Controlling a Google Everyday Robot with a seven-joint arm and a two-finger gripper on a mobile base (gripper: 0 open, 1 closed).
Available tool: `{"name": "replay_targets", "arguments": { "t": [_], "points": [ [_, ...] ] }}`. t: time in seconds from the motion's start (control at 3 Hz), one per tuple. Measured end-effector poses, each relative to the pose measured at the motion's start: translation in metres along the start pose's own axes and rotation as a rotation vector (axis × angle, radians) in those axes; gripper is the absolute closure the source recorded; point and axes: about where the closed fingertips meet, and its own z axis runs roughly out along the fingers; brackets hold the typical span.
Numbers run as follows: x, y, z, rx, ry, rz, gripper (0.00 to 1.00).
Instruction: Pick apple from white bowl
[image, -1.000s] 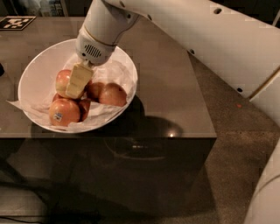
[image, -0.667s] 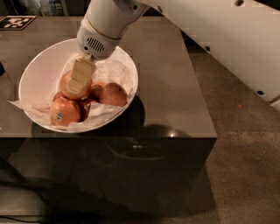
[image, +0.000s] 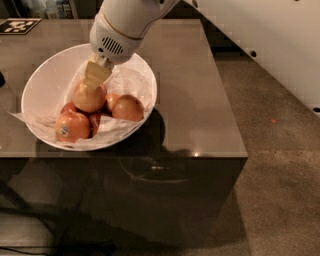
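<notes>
- Gripper, upper left, atop shiny pinkish-yellow round apple in glossy white bowl; clamped or spread: cannot tell.
- Apple likely firm, slick, hefty; clamp across widest sides.

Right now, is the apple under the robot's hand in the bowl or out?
In. The apple sits above other apples, within the bowl, right under the gripper. Whether it is gripped: cannot tell.
</notes>
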Motion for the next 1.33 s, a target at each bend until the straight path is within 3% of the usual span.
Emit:
{"name": "replay_targets", "arguments": {
  "t": [0.33, 0.67, 1.33],
  "points": [
    [-0.0007, -0.0001, -0.0009, 0.0, 0.0, 0.0, 1.0],
    [-0.0007, -0.0001, -0.0009, 0.0, 0.0, 0.0, 0.82],
    [-0.0007, -0.0001, -0.0009, 0.0, 0.0, 0.0, 0.36]
  ]
}}
